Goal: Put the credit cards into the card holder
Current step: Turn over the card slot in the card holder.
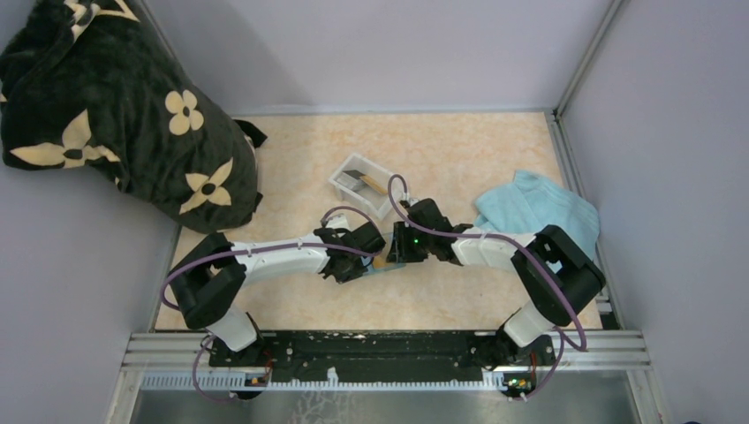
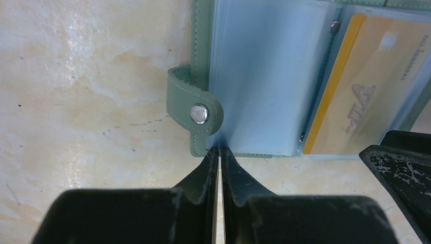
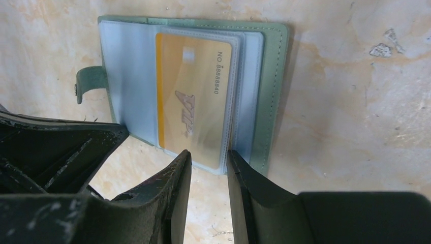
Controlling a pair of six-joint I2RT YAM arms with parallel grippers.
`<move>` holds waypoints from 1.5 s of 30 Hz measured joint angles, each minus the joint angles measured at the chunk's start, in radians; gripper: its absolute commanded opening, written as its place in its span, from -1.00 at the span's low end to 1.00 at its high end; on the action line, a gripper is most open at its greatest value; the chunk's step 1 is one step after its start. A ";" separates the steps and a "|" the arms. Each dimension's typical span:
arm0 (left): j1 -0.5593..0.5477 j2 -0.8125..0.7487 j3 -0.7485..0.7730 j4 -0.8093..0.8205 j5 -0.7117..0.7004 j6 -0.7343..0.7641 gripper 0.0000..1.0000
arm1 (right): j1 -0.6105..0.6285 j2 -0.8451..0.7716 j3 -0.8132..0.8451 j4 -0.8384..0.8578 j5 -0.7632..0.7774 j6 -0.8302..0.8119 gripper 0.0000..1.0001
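The card holder (image 1: pixel 389 262) lies open on the table between my two grippers, grey-green outside with pale blue sleeves (image 2: pixel 254 76). An orange-yellow credit card (image 3: pixel 195 96) sits in a sleeve on its right page, and it also shows in the left wrist view (image 2: pixel 366 91). My left gripper (image 2: pixel 219 148) is shut on the near edge of the holder's left page, beside the snap tab (image 2: pixel 195 101). My right gripper (image 3: pixel 208 155) is slightly open, with its tips either side of the card's near right corner. More cards lie in the white tray (image 1: pixel 343 177).
A light blue towel (image 1: pixel 536 212) lies at the right. A black blanket with cream flowers (image 1: pixel 124 106) fills the back left corner. Grey walls surround the table. The left arm's fingers (image 3: pixel 51 152) crowd the right wrist view.
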 measured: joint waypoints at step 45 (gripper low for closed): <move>0.000 0.006 0.008 -0.027 0.005 -0.031 -0.81 | 0.014 -0.032 0.039 0.098 -0.164 0.034 -0.35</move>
